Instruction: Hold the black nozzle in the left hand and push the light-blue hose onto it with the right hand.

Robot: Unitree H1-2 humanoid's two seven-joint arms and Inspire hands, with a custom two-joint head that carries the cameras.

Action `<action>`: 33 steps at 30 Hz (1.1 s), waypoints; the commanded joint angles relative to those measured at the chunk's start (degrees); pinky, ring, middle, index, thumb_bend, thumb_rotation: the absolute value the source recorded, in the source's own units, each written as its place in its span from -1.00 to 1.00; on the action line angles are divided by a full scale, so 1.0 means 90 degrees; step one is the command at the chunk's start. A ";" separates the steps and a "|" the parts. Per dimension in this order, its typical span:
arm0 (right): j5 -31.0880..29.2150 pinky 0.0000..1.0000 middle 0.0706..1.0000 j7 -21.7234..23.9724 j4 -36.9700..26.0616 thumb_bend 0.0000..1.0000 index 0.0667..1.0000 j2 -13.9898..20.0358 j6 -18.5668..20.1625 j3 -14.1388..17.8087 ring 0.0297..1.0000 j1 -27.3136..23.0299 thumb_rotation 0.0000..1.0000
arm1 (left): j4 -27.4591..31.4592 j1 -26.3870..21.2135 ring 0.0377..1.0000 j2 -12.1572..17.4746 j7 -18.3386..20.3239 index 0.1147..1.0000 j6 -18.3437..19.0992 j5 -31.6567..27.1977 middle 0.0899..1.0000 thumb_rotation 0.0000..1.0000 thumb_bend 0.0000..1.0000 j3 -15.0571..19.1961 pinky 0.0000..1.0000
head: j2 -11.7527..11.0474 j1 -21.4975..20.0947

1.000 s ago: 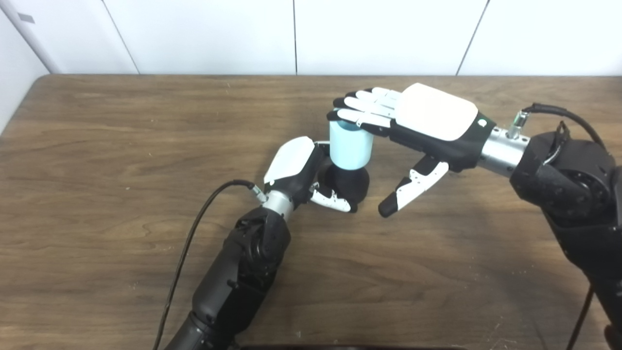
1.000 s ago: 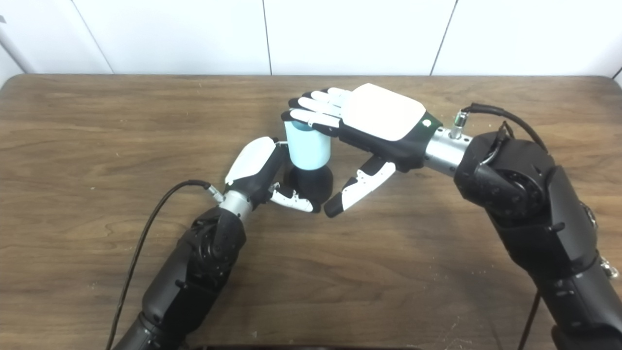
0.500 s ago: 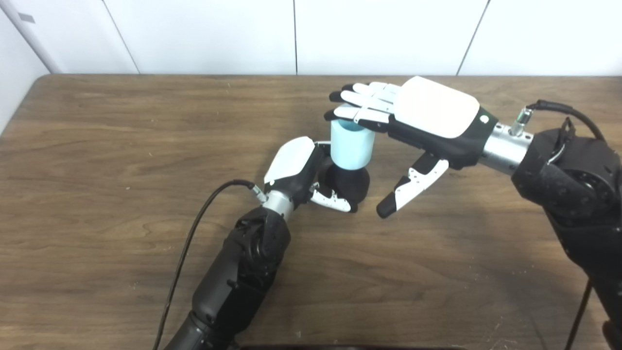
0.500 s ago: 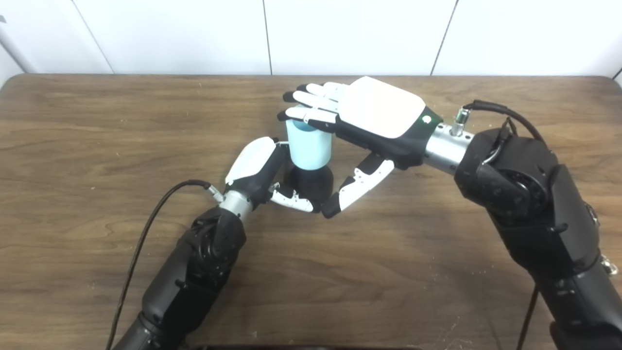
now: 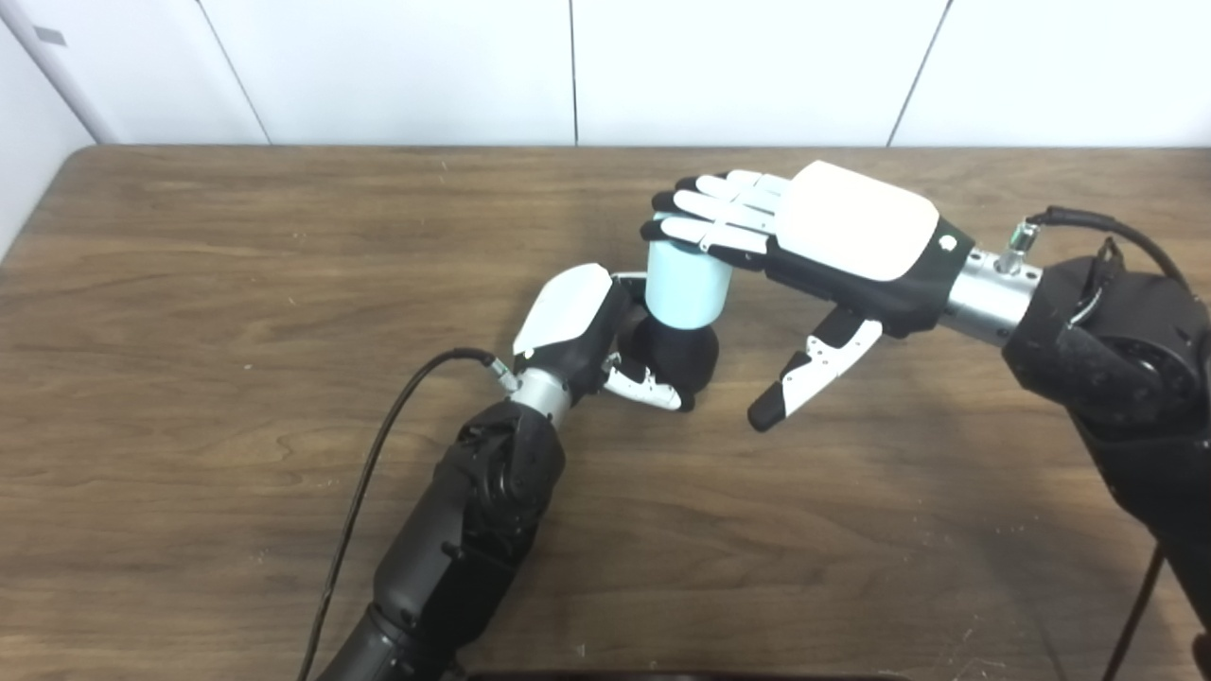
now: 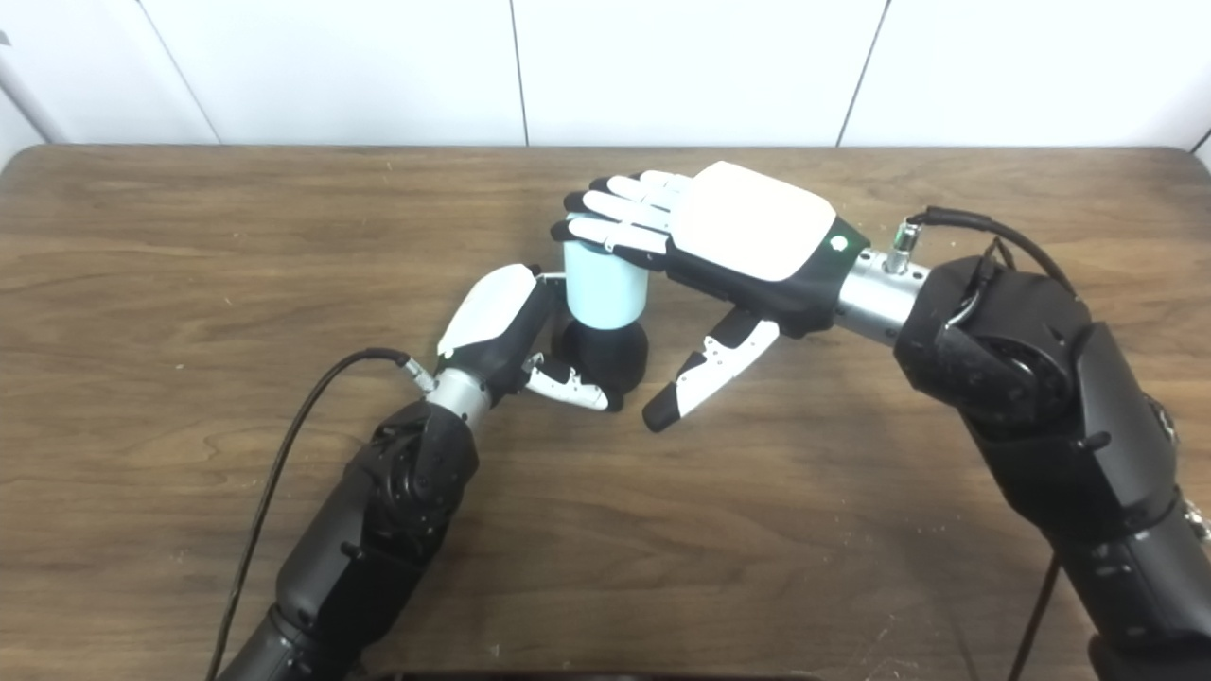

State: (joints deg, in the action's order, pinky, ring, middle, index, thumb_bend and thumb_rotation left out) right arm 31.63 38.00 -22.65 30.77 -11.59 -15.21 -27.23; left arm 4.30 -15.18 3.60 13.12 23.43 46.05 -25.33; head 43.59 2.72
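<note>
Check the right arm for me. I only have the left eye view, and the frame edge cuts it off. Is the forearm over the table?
Observer: Yes. The right eye view shows more of the right arm, and it's over the table down to the bottom edge.
Operator: Far right table corner?
Observer: In frame here, rounded, behind the arm.
Operator: Anything on the forearm's outer side?
Observer: A small metal fitting sticks out at the frame's right edge.

Bare worktop [image 5: 236,284] lies open all around; only the hose on its nozzle, flanked by both arms, blocks the middle.
</note>
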 commanded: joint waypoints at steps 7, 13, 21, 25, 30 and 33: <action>0.0018 0.80 0.98 -0.0038 0.0292 0.40 0.86 0.0198 0.0056 0.0016 0.99 -0.0067 0.98 | -0.0625 0.0473 0.58 0.0323 0.0520 -0.17 0.0362 -0.0069 0.23 -0.92 0.03 -0.0094 0.97 | 0.0026 -0.0027; -0.0106 0.74 0.97 -0.0063 0.0237 0.40 0.85 0.0169 0.0182 0.0027 0.98 0.0030 0.98 | -0.0617 0.0453 0.66 0.0304 0.0557 -0.17 0.0374 -0.0054 0.27 -0.92 0.03 -0.0084 0.97 | 0.0048 -0.0046; -0.0373 0.84 0.98 -0.0114 0.0442 0.39 0.86 0.0121 0.0276 -0.0033 0.98 0.0135 0.98 | -0.0606 0.0452 0.67 0.0320 0.0564 -0.17 0.0378 -0.0060 0.31 -0.92 0.04 -0.0107 0.96 | 0.0067 -0.0062; -0.0342 0.90 1.00 -0.0089 0.0436 0.39 0.88 0.0106 0.0360 -0.0111 0.99 0.0147 0.98 | -0.0562 0.0460 0.64 0.0324 0.0612 -0.17 0.0382 -0.0033 0.31 -0.92 0.03 -0.0102 0.97 | 0.0106 -0.0049; -0.0273 0.91 1.00 -0.0008 0.0312 0.39 0.89 0.0102 0.0300 -0.0337 0.99 0.0199 0.98 | -0.0534 0.0454 0.61 0.0349 0.0639 -0.17 0.0382 -0.0036 0.26 -0.92 0.03 -0.0105 0.97 | 0.0153 -0.0030; -0.0287 0.91 1.00 0.0010 0.0263 0.39 0.89 0.0158 0.0263 -0.0431 1.00 0.0228 0.99 | -0.0528 0.0456 0.59 0.0354 0.0635 -0.17 0.0382 -0.0032 0.26 -0.92 0.03 -0.0109 0.96 | 0.0178 -0.0031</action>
State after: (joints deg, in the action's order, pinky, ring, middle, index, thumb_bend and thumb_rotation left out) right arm 27.83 35.26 -20.36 30.44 -9.50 -17.84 -26.25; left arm 4.26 -15.32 4.16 13.17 23.26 45.21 -25.49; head 45.17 2.37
